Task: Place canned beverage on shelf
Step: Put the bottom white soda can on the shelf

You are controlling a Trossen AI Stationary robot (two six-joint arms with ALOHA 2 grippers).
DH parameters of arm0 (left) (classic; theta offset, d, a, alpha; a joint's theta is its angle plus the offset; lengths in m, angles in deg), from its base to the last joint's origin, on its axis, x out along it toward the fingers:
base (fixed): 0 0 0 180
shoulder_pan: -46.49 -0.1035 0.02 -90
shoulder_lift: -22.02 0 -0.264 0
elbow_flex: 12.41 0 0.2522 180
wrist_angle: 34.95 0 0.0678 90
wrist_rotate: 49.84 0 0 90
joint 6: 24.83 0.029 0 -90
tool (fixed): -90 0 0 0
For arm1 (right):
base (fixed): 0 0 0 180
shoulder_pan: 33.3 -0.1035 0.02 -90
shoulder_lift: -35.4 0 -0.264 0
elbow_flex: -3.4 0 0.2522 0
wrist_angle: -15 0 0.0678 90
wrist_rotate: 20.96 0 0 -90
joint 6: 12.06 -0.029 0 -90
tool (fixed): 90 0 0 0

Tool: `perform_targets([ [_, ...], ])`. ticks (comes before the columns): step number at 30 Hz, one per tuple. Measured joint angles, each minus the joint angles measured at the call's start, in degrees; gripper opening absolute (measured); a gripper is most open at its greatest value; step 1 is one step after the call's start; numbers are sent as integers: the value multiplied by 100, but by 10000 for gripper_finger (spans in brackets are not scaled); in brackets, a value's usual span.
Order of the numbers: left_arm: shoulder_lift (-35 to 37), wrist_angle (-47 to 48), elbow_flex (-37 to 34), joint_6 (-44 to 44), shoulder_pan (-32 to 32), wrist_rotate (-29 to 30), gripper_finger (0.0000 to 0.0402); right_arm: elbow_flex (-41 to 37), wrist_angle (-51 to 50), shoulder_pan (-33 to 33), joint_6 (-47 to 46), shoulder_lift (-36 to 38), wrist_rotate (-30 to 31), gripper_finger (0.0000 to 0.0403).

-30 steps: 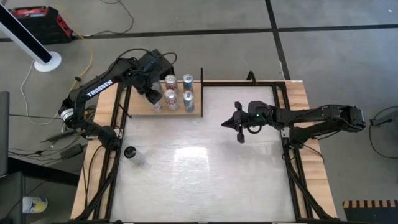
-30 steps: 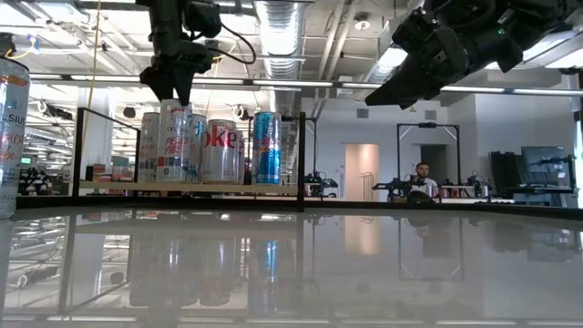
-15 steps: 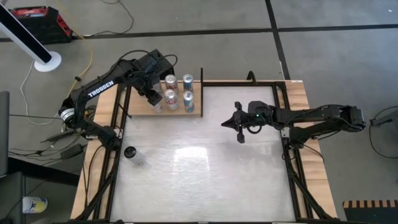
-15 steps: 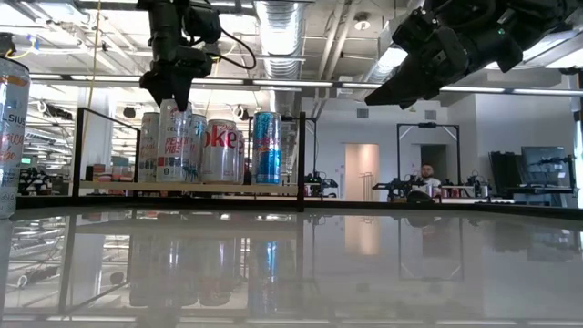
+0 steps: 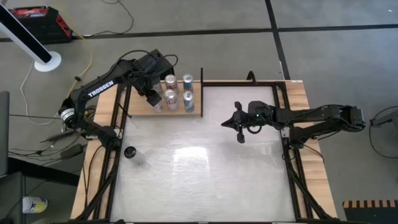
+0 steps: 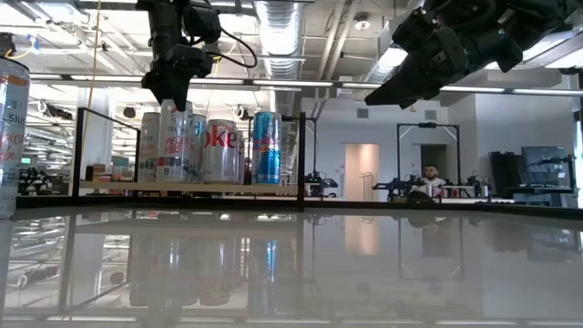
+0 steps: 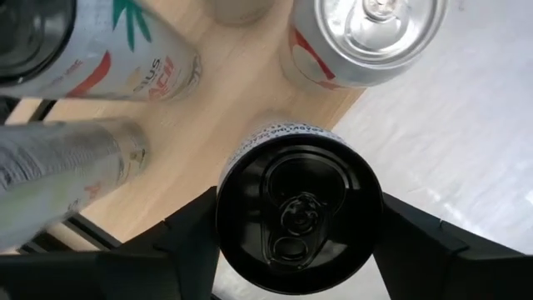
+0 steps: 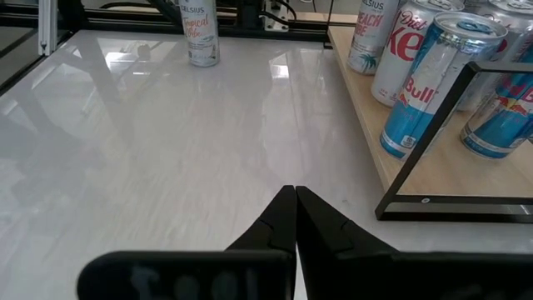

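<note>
High view: the left gripper [image 5: 152, 98] hangs over the left end of the shelf [image 5: 138, 110], at the table's far-left corner. Four cans stand right of it in two pairs – a red-and-white can [image 5: 171, 99] is the closest. The can the gripper has brought shows only as a pale shape under the fingers, at the shelf's near edge. A spare dark-topped can [image 5: 130, 152] stands on the tabletop [image 5: 205, 162], well apart, near the left rim. The right gripper [image 5: 239, 122] waits over mid-table.

Low view: the left gripper [image 6: 169, 84] sits just above the can tops at the left of the row. I cannot single out its can among the crowded ones.

Left wrist view: the black-topped can [image 7: 298, 208] sits squarely between the two dark fingers [image 7: 200, 229], one on each side of it – whether the pads press it or have let go cannot be told. The can's base is hidden, so seating on the plank is unconfirmed. A silver-topped can [image 7: 371, 37] and a printed can [image 7: 125, 58] stand near.

Right wrist view: the right gripper [image 8: 294, 200] has its fingers clenched together, holding nothing, pointing across the table toward the shelf.

Risks, as judged: opening over the near edge could tip the can off the plank; fingers spreading or lifting askew could knock the close neighbours.
</note>
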Motion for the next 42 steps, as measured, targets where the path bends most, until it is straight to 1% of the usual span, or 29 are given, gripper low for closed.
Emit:
perform_targets([
  [3, 0, -2, 0, 405, 0, -12, 239, 0, 0, 0, 0, 0, 0, 27],
  [10, 2, -9, 2, 1648, 1, -36, 246, 0, 0, 0, -8, 0, 2, 27],
  [16, 2, -7, 4, 2418, 1, -75, 246, 0, 0, 0, -48, 0, 4, 27],
  [37, 4, -4, 4, 3546, -2, -129, 247, 0, 0, 0, -63, 0, 13, 27],
  [42, 4, 7, 4, 3672, 0, -101, 247, 0, 0, 0, -63, 0, 13, 27],
])
